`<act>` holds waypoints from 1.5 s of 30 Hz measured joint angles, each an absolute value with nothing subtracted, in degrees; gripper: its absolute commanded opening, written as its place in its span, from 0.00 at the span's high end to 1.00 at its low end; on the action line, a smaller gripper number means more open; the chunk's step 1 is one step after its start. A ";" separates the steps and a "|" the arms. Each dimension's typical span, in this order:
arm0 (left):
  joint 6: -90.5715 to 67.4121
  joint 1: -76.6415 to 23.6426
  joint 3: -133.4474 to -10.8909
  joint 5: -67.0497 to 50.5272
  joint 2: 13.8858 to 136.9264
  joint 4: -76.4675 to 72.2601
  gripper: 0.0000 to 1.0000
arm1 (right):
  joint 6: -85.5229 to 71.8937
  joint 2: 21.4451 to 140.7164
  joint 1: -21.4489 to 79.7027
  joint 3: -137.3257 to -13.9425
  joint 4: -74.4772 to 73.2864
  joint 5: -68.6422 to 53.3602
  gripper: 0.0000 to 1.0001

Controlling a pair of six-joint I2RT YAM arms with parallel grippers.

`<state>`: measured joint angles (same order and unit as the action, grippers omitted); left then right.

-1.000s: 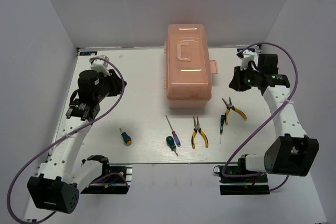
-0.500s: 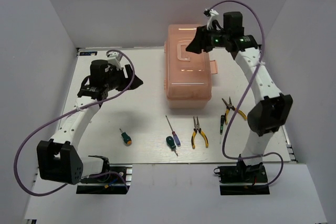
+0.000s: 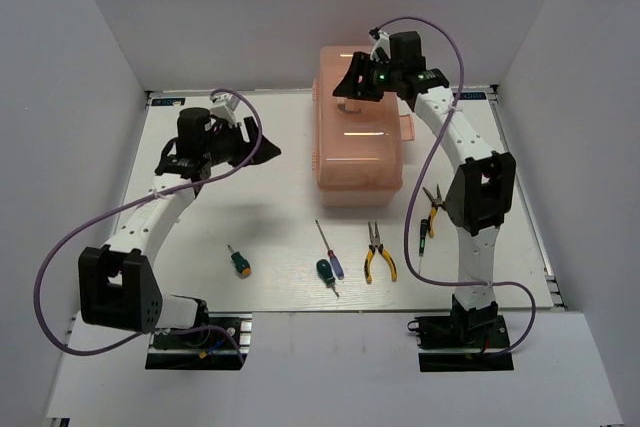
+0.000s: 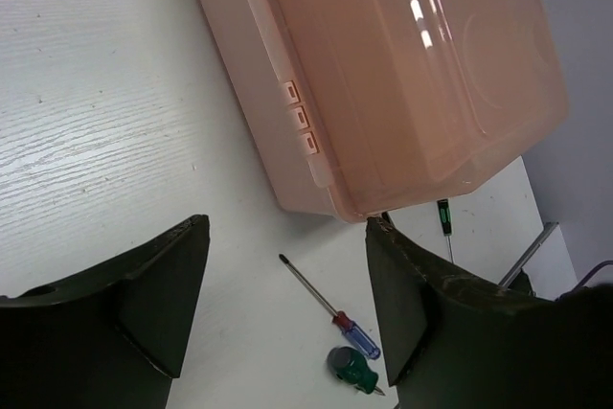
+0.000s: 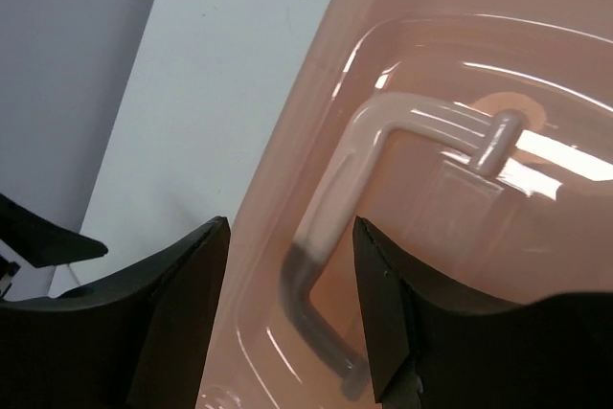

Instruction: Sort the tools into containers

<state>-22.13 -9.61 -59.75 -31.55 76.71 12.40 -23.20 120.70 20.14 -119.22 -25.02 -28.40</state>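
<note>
The salmon-pink toolbox (image 3: 362,157) stands shut at the table's back middle. My right gripper (image 3: 348,87) hovers open over its lid, the jaws either side of the lid handle (image 5: 330,217) without touching it. Left of the box, my left gripper (image 3: 264,151) is open and empty above the table. In front of the box lie a purple-handled screwdriver (image 3: 331,251), a green stubby screwdriver (image 3: 324,270), yellow pliers (image 3: 379,253) and a thin dark screwdriver (image 3: 423,240). A second green stubby screwdriver (image 3: 238,263) lies apart at the left. Second pliers (image 3: 441,207) are partly hidden by my right arm.
The latch tab (image 3: 407,128) sticks out from the toolbox's right side. White walls close in the table at the back and on both sides. In the left wrist view the toolbox wall (image 4: 316,131) and the purple screwdriver (image 4: 330,306) show between my fingers.
Both arms swung in toward the toolbox. My right gripper rose from the right side to above the lid handle. Both grippers opened.
</note>
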 measured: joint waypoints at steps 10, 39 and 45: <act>-22.59 -10.15 -62.50 -33.04 80.99 10.66 0.23 | -21.58 120.38 23.31 -118.58 -24.64 -17.26 0.39; -24.47 -12.21 -68.42 -37.52 86.48 -2.28 0.22 | -28.80 119.46 26.04 -118.43 -26.72 -13.32 0.45; -25.30 -12.75 -71.24 -39.33 89.52 -4.51 0.22 | -30.33 119.46 26.15 -118.43 -26.81 -18.11 0.46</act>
<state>-25.30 -12.75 -71.24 -39.33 89.52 -4.51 -30.33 119.46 26.15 -118.43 -26.81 -18.11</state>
